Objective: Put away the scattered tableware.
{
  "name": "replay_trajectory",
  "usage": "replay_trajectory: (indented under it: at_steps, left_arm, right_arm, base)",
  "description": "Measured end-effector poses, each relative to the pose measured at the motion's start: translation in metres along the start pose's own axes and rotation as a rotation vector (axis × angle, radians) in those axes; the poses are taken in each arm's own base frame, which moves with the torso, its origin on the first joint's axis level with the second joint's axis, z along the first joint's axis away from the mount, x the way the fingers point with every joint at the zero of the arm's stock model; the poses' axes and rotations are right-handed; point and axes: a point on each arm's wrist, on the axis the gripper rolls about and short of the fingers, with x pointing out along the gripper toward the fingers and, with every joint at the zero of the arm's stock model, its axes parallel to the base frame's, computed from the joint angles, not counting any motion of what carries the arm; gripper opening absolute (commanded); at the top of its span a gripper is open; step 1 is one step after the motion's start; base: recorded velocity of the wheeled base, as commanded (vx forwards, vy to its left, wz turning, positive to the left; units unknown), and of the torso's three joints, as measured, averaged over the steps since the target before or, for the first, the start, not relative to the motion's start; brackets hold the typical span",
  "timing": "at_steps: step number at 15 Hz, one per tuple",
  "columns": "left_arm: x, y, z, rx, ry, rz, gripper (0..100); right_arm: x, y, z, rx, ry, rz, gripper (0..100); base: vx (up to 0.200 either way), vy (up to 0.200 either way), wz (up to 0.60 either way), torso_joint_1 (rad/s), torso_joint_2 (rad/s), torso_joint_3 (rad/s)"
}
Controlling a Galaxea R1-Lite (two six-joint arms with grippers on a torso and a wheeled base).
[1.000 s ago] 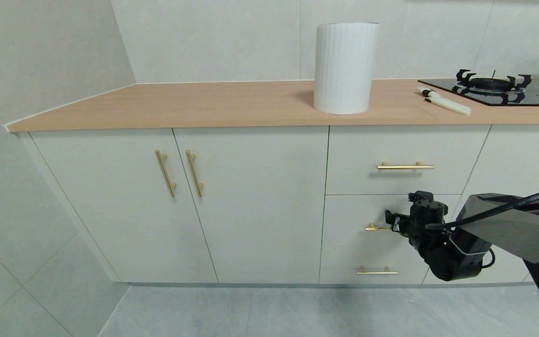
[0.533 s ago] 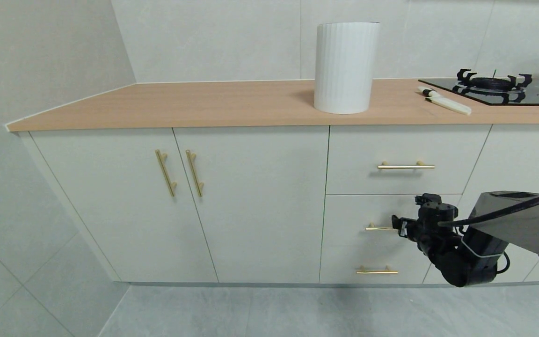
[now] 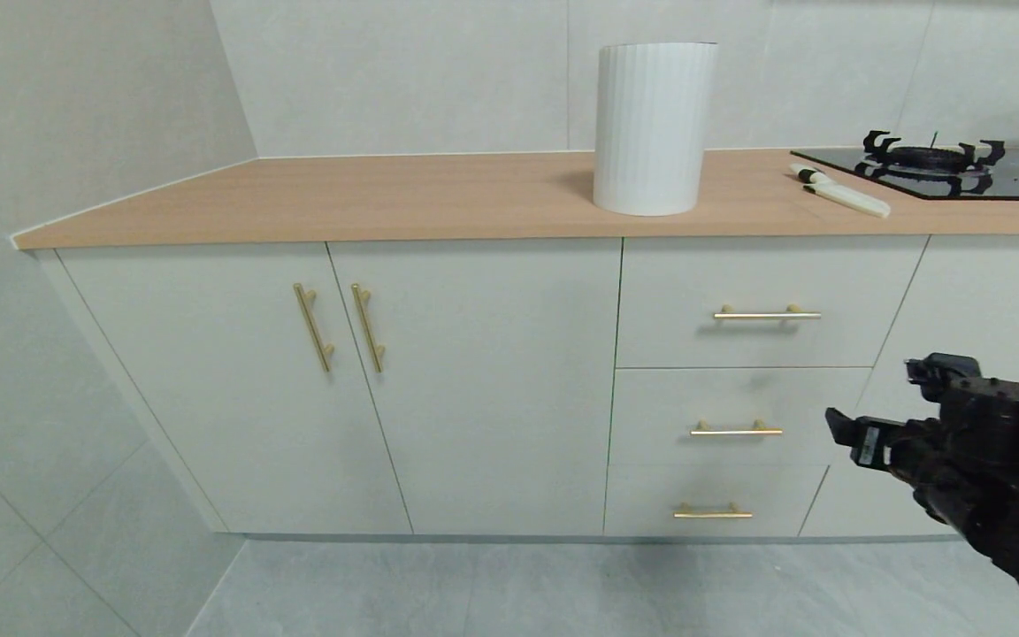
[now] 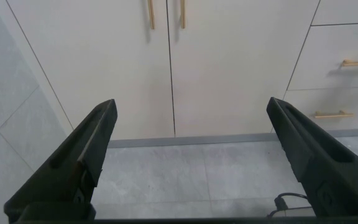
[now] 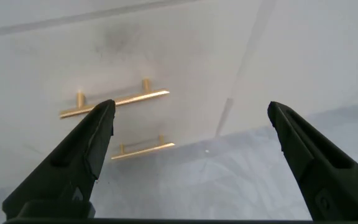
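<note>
The right hand (image 3: pixel 872 395) hung at the lower right of the head view, its jaws spread wide with nothing between them. It sat to the right of the middle drawer handle (image 3: pixel 735 431) and clear of it. From its own wrist camera, that hand (image 5: pixel 189 111) faced two brass drawer handles (image 5: pixel 114 99) on the pale cabinet front. The left hand (image 4: pixel 190 106) was also wide open and empty, over the grey floor (image 4: pixel 185 174) before the cupboard doors (image 4: pixel 166 62). A pale knife (image 3: pixel 838 190) lay on the wooden worktop (image 3: pixel 386 199) at the upper right, just beside the black hob (image 3: pixel 943 168). A tall white ribbed container (image 3: pixel 651 128) stood upright near it.
</note>
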Motion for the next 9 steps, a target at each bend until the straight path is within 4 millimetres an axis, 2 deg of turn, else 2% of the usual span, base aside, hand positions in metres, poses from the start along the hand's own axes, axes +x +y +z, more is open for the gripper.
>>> replay_trajectory:
  at_steps: [4, 6, 9]
  left_arm:
    - [0.0, 0.0, 0.0, 0.0, 0.0, 0.0, 100]
    - [0.0, 0.0, 0.0, 0.0, 0.0, -0.001, 100]
    - [0.0, 0.0, 0.0, 0.0, 0.0, 0.0, 100]
  right_arm:
    - [-0.09, -0.03, 0.032, 0.013, -0.185, 0.011, 100]
    - [-0.133, -0.046, 0.036, 0.014, -0.255, -0.011, 100]
    - [-0.188, -0.069, 0.027, -0.057, -0.287, -0.039, 100]
  base:
    - [0.0, 0.0, 0.0, 0.0, 0.0, 0.0]
    - [0.0, 0.0, 0.0, 0.0, 0.0, 0.0]
    - [0.0, 0.0, 0.0, 0.0, 0.0, 0.0]
